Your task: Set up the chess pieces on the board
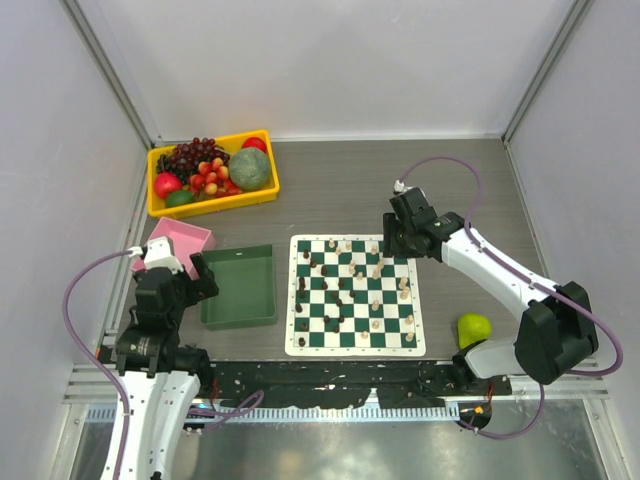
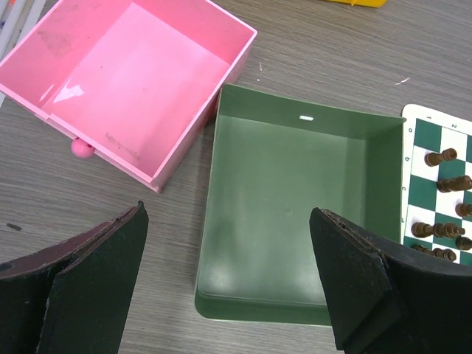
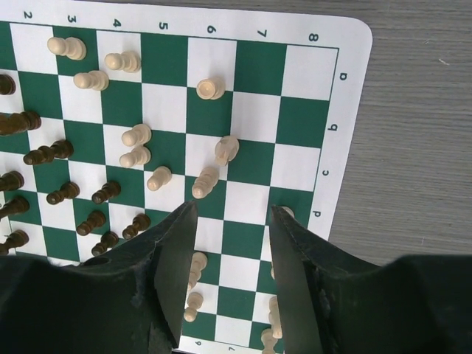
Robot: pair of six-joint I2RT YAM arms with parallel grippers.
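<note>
The board (image 1: 355, 348) lies in the middle of the table, a green and white checked mat (image 3: 324, 140). Dark chess pieces (image 1: 303, 290) stand scattered over its left half and cream ones (image 1: 376, 270) over its right. In the right wrist view, cream pieces (image 3: 227, 149) and dark pieces (image 3: 65, 193) stand on mixed squares. My right gripper (image 1: 385, 245) hovers over the board's far right part, jaws apart (image 3: 232, 210) with cream pieces in view between them. My left gripper (image 1: 200, 268) hangs open (image 2: 228, 217) by the left edge of the green tray, holding nothing.
A green tray (image 2: 287, 214) sits left of the board (image 1: 240, 287), with a pink box (image 1: 180, 243) beyond it. A yellow bin of fruit (image 1: 212, 172) stands at the back left. A green fruit (image 1: 474, 327) lies right of the board near the right arm's base.
</note>
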